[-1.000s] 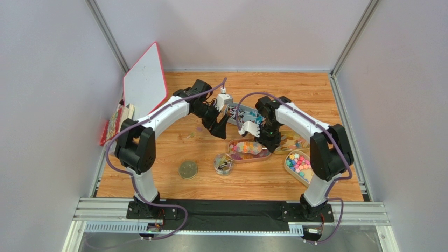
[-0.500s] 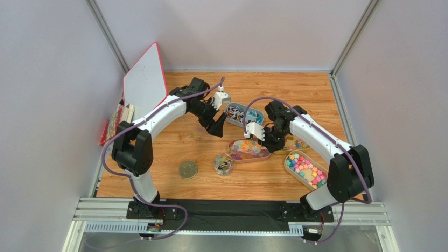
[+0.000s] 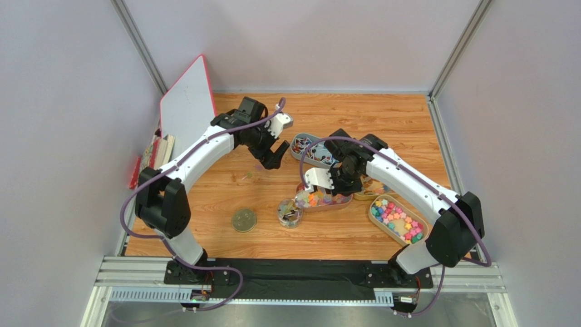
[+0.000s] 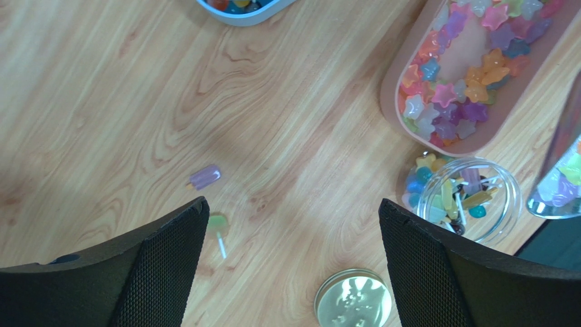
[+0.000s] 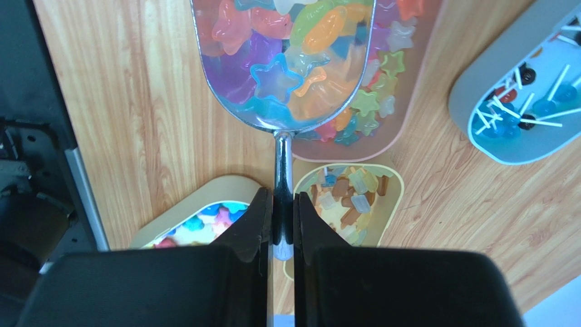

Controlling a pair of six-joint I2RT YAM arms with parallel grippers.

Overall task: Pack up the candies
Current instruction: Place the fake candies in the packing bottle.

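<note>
My right gripper (image 5: pixel 283 199) is shut on the handle of a metal scoop (image 5: pixel 283 61) heaped with star-shaped candies in pink, blue, orange and purple. In the top view the right gripper (image 3: pixel 335 182) holds the scoop over the left end of the pink oval tray (image 3: pixel 341 202), close to the small clear jar (image 3: pixel 290 213). The jar (image 4: pixel 470 199) holds several mixed candies. My left gripper (image 4: pixel 293 212) is open and empty above bare wood. In the top view the left gripper (image 3: pixel 273 157) is at the back left. A purple candy (image 4: pixel 204 177) and a green lollipop (image 4: pixel 218 225) lie loose on the table.
The gold jar lid (image 3: pixel 244 219) lies left of the jar. A blue-grey tray (image 3: pixel 310 148) of lollipops sits behind the pink tray. Two tan trays (image 3: pixel 394 219) of candies sit at the right. A white board (image 3: pixel 187 109) leans at the back left.
My right arm has raised the filled scoop a little, still over the pink tray near the jar. My left gripper has drawn back and left, away from the trays.
</note>
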